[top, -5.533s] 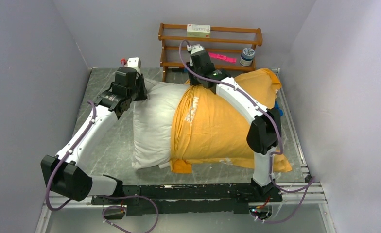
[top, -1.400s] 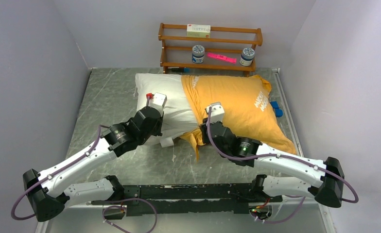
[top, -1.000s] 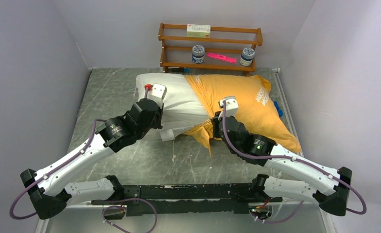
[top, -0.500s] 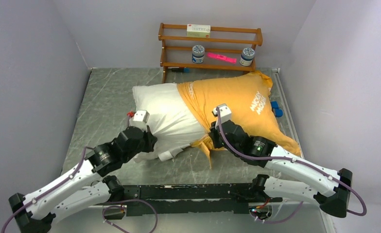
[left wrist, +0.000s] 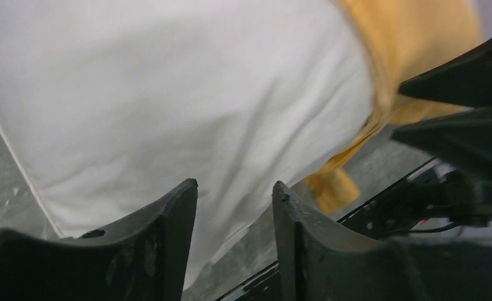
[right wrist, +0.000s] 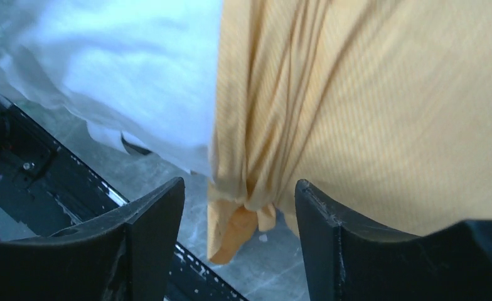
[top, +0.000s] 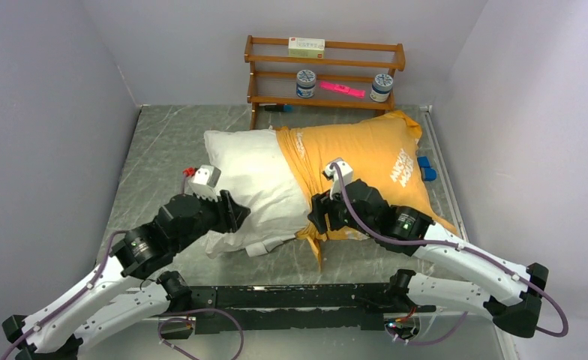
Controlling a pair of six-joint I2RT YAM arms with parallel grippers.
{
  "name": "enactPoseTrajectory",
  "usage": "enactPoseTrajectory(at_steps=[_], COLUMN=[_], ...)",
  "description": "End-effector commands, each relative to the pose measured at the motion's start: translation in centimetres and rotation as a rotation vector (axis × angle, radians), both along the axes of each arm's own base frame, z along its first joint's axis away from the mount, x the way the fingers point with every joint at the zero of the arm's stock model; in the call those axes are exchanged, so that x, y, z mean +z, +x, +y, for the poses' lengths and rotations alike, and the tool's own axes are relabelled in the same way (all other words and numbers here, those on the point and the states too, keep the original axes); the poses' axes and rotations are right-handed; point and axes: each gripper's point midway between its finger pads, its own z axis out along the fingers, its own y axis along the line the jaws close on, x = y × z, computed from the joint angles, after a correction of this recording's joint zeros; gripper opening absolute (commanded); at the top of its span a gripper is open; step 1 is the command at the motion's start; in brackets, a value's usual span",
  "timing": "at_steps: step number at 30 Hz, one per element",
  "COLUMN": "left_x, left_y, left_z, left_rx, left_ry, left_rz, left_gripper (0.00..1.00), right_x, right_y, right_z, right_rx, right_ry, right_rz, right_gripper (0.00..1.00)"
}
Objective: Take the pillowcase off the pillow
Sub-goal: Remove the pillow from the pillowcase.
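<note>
The white pillow lies across the middle of the table, its left half bare. The orange-yellow pillowcase covers its right half, white lettering up, with a bunched hem hanging at the near edge. My left gripper hovers at the pillow's near-left corner. In the left wrist view this gripper stands open, with white pillow beyond the gap. My right gripper sits at the pillowcase's open edge. In the right wrist view it is open, the hem hanging loose beyond its fingertips.
A wooden shelf at the back holds a box, two jars and a pink item. A blue object lies by the right wall, next to the pillowcase. Grey walls close in both sides. The black base rail runs along the near edge.
Both grippers have opened and let go: the left of the pillow's corner, the right of the pillowcase hem. The left arm drew back toward the near left. The pillow settled flatter.
</note>
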Motion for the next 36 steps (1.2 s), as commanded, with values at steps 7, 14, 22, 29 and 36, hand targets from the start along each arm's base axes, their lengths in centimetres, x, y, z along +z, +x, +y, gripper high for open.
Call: enactPoseTrajectory(at_steps=[7,14,22,29,36], left_x=[8.2,8.7,8.4,6.2,-0.4], left_y=[4.2,9.5,16.4,20.1,19.1], left_z=[-1.2,-3.0,-2.3,-3.7,-5.1], left_rx=[0.047,0.122,0.146,0.095,-0.006], left_ry=[0.071,0.190,0.147,0.152,0.185], left_rz=[-0.146,-0.153,-0.099,-0.020,0.133], left_gripper=[0.73,0.83,0.92,0.96,0.95], right_x=[8.3,9.8,10.0,10.6,9.3], right_y=[4.5,8.8,13.0,16.2,18.4], right_z=[1.5,2.3,3.1,3.8,5.3], right_rx=[-0.066,-0.168,-0.199,-0.218,-0.210], right_ry=[-0.005,-0.035,-0.006,0.035,-0.003], right_rz=[-0.193,-0.264,-0.262,-0.266,-0.251], right_gripper=[0.85,0.89,0.93,0.93,0.93])
